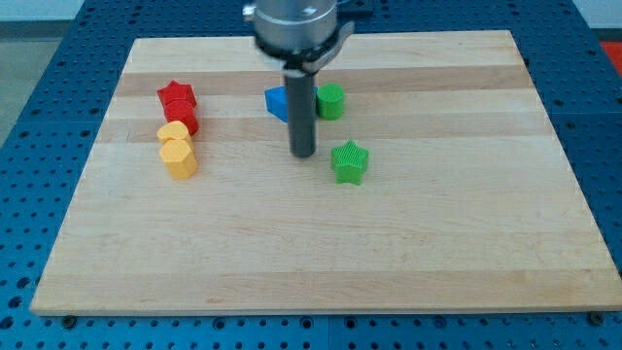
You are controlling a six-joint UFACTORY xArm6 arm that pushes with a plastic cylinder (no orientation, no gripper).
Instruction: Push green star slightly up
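Note:
The green star (350, 162) lies on the wooden board (321, 253) right of the middle. My tip (304, 155) stands just left of the star, a small gap apart and about level with its upper part. The rod rises straight up from there and hides part of the blue block (277, 102).
A green round block (331, 101) sits above the star, to the right of the rod. A red star (177, 95) and a red block (183, 119) sit at the left, with two yellow blocks (177, 150) just below them. The board's edges border a blue perforated surface.

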